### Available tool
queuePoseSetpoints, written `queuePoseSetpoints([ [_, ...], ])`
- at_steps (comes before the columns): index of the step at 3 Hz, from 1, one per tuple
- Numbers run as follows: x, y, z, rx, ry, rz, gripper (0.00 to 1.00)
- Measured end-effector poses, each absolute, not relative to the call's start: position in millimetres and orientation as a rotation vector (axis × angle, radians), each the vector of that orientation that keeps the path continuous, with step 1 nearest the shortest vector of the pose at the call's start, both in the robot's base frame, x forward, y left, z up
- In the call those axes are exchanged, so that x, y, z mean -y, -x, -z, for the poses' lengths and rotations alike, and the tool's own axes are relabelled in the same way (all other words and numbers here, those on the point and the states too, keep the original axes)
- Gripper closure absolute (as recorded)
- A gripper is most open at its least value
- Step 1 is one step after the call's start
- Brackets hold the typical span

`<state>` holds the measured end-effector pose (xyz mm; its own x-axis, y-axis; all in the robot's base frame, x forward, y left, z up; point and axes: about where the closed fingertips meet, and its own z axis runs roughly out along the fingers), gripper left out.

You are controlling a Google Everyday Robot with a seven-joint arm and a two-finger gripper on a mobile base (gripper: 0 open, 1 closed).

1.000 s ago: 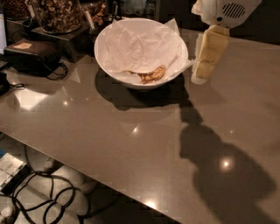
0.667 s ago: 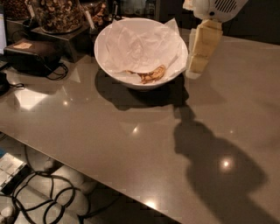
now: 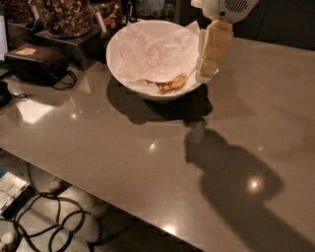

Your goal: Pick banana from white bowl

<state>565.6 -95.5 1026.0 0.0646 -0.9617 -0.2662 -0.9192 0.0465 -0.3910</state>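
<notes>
The white bowl [image 3: 123, 74] stands at the back of the grey table, lined with crumpled white paper [image 3: 157, 49]. The brown-spotted banana [image 3: 170, 84] lies low in the bowl near its front wall, partly hidden by the paper. My gripper [image 3: 206, 69] hangs from the white arm at the top right, its cream-coloured fingers pointing down over the bowl's right rim, to the right of the banana and above it.
Glass jars of nuts [image 3: 64, 15] stand on a dark stand at the back left. A black pouch with a cord [image 3: 34, 61] lies at the left. The table's front edge [image 3: 123, 206] runs diagonally, with cables on the floor below [image 3: 49, 221].
My gripper has moved left, from beside the bowl to over its right rim. The bowl and the banana have not moved.
</notes>
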Motion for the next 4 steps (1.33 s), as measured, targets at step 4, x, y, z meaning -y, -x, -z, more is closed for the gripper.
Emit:
queuePoseSetpoints([
  [4,52,-656,-984,-1.896,1.951,0.023,0.0],
])
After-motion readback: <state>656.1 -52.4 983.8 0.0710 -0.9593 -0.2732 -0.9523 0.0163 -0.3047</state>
